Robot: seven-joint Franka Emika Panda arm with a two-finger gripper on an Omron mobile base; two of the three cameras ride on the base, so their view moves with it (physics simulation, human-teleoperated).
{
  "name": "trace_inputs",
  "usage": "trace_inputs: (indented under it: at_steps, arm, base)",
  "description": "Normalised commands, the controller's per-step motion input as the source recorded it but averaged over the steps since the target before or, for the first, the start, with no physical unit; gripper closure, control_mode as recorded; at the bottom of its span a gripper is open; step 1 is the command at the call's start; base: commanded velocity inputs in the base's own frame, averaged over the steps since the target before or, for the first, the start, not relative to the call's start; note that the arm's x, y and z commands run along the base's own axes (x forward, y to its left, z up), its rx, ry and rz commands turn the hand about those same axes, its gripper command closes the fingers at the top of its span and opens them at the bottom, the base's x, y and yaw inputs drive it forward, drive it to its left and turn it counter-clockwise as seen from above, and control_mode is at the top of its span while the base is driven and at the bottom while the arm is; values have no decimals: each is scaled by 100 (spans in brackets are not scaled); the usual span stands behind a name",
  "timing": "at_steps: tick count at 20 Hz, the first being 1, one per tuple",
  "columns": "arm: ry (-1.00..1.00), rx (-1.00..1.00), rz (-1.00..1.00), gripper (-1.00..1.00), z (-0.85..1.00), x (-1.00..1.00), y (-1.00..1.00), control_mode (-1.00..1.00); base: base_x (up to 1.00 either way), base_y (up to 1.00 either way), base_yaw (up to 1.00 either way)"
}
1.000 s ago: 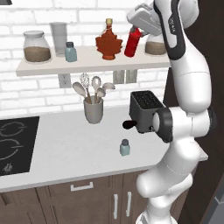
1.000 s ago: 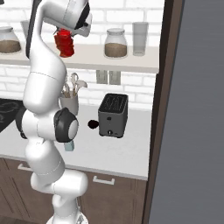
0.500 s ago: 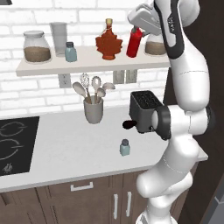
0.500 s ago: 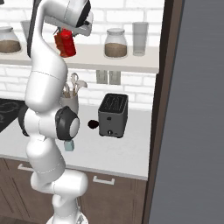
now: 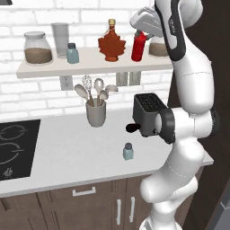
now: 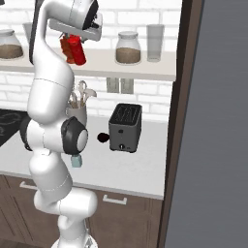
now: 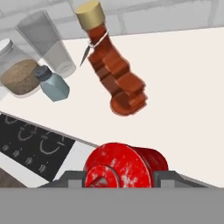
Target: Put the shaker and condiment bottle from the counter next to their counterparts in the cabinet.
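The pincer (image 7: 118,180) holds the red condiment bottle (image 5: 139,46) tight, tilted over the cabinet (image 5: 90,65) just beside the maple-leaf bottle (image 5: 111,44). It should set the bottle down upright, then let go slowly and lift straight up. The shaker (image 5: 128,152) waits on the desk (image 5: 67,152).

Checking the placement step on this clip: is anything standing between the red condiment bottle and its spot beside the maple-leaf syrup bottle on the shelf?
Nothing visible does. The gripper holds the condiment bottle at the cabinet, just right of the syrup bottle, with a bare gap between them. The jar stands further right.
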Motion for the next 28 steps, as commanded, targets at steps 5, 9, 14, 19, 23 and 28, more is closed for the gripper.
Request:
trace_inputs:
  at_steps: [5, 9, 14, 19, 23, 28]
  arm:
    - [0, 0, 2, 100, 0, 7, -18, -100]
    - [0, 3, 7, 100, 0, 2, -33, -100]
    - [0, 1, 9, 100, -2, 10, -10, -100]
    - [1, 0, 4, 100, -8, 32, 0, -100]
    - [5, 0, 3, 100, -16, 37, 0, -100]
    - [2, 0, 1, 100, -11, 29, 0, -100]
  base:
    - [0, 0, 0]
    - [0, 0, 0]
    - [0, 0, 0]
    - [0, 0, 0]
    - [0, 0, 0]
    - [0, 0, 0]
